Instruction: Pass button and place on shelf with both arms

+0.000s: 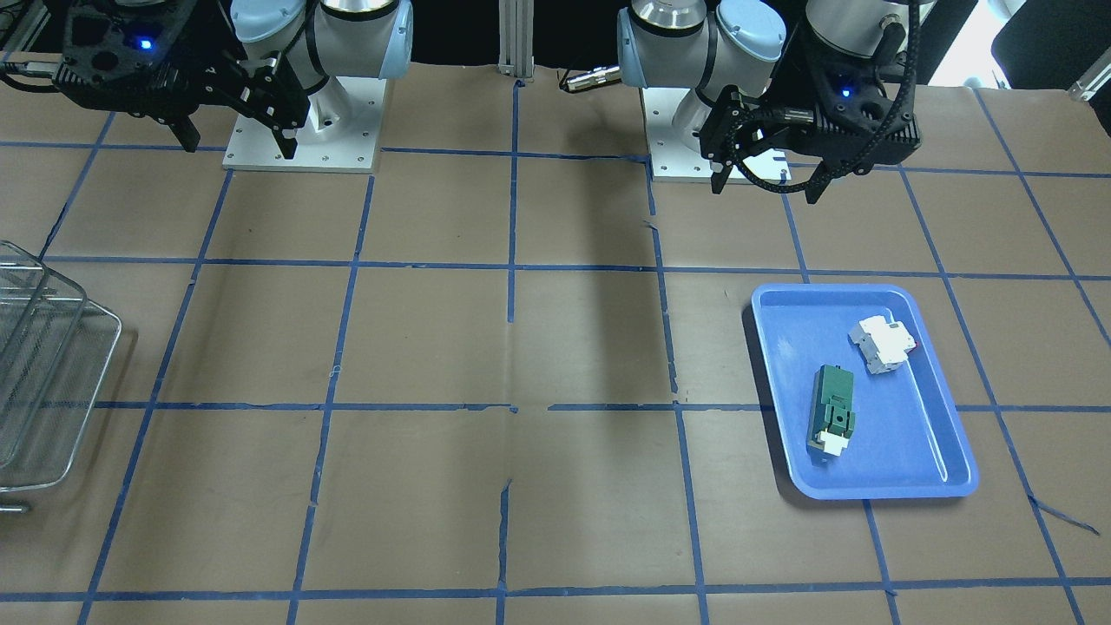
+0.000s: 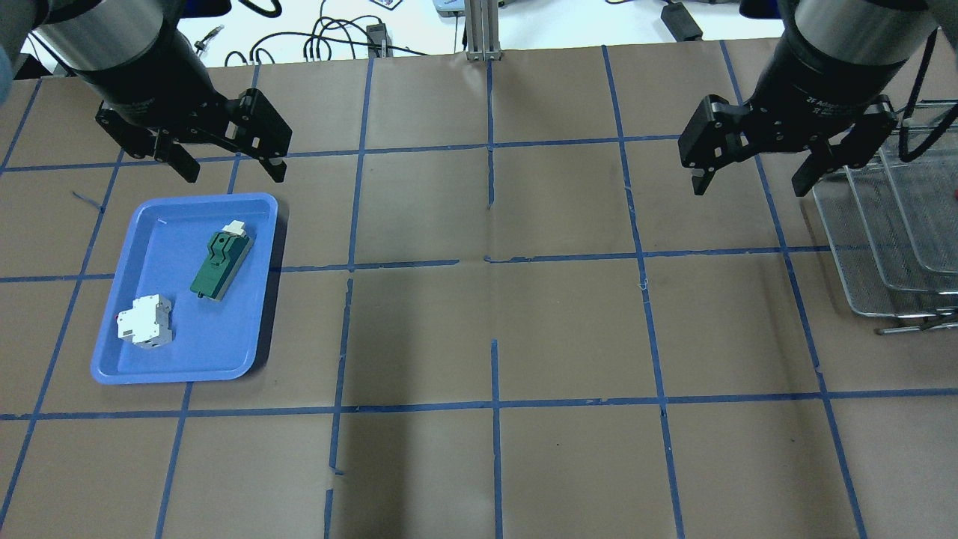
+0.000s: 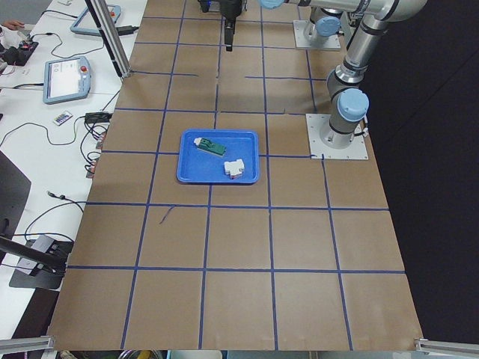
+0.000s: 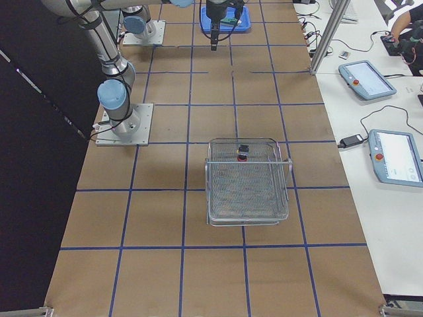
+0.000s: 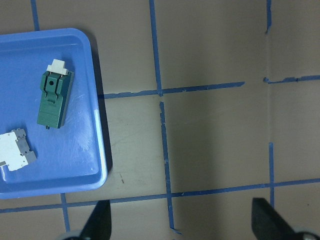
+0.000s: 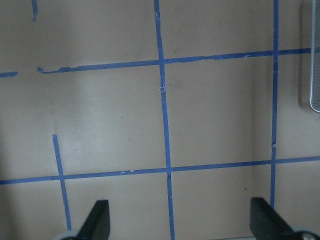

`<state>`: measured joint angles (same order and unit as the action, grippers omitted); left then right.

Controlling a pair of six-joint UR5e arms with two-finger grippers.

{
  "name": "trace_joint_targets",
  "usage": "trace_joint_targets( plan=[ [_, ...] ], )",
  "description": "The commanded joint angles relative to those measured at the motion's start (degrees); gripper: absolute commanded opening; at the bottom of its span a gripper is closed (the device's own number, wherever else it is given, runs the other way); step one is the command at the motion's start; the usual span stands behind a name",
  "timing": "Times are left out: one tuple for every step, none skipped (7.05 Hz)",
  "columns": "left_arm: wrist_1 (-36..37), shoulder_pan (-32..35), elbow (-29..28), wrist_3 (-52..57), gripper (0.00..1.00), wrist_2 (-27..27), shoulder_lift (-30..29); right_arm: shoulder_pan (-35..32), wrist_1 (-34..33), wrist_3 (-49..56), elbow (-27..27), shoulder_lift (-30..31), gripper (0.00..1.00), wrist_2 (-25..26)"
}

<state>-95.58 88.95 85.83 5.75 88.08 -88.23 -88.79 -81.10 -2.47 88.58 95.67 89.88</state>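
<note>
The button (image 4: 243,153), with its red cap and black body, lies inside the wire-mesh shelf (image 4: 248,191), near the end facing the blue tray. The shelf also shows at the table's right end in the overhead view (image 2: 883,247) and at the left edge of the front view (image 1: 52,391). My left gripper (image 2: 232,168) is open and empty, raised above the table just beyond the blue tray. My right gripper (image 2: 750,187) is open and empty, raised just left of the shelf. Both wrist views show spread fingertips (image 5: 100,222) (image 6: 97,222) with nothing between them.
A blue plastic tray (image 2: 179,367) on the robot's left holds a green rectangular block (image 2: 219,262) and a white breaker-like block (image 2: 144,320). Brown paper with blue tape grid lines covers the table. The arm bases stand along the robot's edge.
</note>
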Motion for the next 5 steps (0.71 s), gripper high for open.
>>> trace_joint_targets(
  plan=[
    [-0.7,0.0,0.8,4.1,1.0,0.1,0.1,-0.1,-0.9,0.1,-0.4,-1.1,1.0,-0.1],
    [0.3,0.0,1.7,3.7,1.0,-0.2,0.2,-0.3,-0.9,-0.1,-2.6,-3.1,1.0,0.1],
    [1.5,0.2,2.5,3.7,1.0,0.2,0.1,-0.4,-0.8,-0.1,-2.7,-3.2,1.0,0.2],
    [0.8,0.1,2.6,3.5,1.0,0.4,-0.4,-0.3,-0.6,0.0,-2.6,-3.2,1.0,0.4],
    [0.0,0.2,1.8,3.5,1.0,1.9,-0.1,-0.3,-0.6,-0.1,-2.6,-3.2,1.0,1.3]
  ],
)
